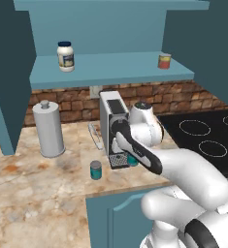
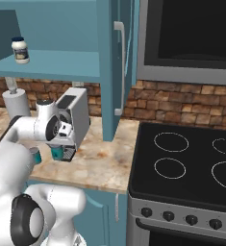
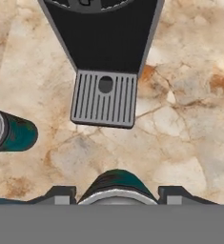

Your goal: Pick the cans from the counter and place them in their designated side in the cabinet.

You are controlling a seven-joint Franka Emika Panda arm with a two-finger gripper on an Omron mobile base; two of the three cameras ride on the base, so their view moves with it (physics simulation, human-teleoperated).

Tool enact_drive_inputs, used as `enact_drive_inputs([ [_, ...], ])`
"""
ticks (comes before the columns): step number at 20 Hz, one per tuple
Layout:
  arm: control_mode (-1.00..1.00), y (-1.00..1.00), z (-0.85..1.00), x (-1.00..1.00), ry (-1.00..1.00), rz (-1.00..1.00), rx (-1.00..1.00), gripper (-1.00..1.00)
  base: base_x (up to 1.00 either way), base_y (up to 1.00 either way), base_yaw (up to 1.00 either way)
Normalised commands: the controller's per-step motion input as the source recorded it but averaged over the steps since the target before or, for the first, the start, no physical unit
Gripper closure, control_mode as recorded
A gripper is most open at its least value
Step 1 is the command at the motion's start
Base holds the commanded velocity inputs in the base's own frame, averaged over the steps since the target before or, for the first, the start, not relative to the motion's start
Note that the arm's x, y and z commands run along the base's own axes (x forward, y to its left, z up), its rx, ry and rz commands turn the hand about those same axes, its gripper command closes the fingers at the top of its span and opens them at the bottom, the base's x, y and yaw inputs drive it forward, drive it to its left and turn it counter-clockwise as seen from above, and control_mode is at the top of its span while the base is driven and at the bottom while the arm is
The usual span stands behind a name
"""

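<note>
One teal-blue can [image 3: 116, 183] sits between my gripper's [image 3: 117, 194] two fingertips, which press against its sides just in front of the coffee machine's drip tray [image 3: 104, 97]. The same can [image 1: 132, 160] peeks out under my hand [image 2: 56, 147] in both base views, and it shows as can [image 2: 57, 153] on the right. The second can [image 1: 95, 170] stands free on the marbled counter [image 1: 38, 193], a little to the left of the held one; in the hand view this can [image 3: 11, 131] is at the left edge. The wall cabinet's shelf [image 1: 110, 68] is open above.
On the shelf, a white jar with a dark lid [image 1: 65, 56] stands left and a red-orange can [image 1: 164, 61] right. The coffee machine [image 1: 113, 121] and a tall silver canister [image 1: 48, 128] stand on the counter. The black stovetop [image 2: 191, 163] lies to the right; an open cabinet door [image 2: 114, 67] hangs above.
</note>
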Motion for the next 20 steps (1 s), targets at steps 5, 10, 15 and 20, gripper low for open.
enact_drive_inputs([
  [5, -1.0, -0.29, 0.71, -0.2, 0.0, 0.0, 0.0, 1.0, 0.0, 0.0, 0.0],
  [10, -1.0, -0.22, 0.7, -0.13, 0.0, 0.0, 0.0, 1.0, 0.0, 0.0, 0.0],
  [15, -1.0, -0.08, 0.63, 0.0, 0.0, 0.0, 0.0, 1.0, 0.0, 0.0, 0.0],
  [20, -1.0, 0.0, 0.61, 0.0, -0.03, 0.0, 0.0, 1.0, 0.0, 0.0, 0.0],
])
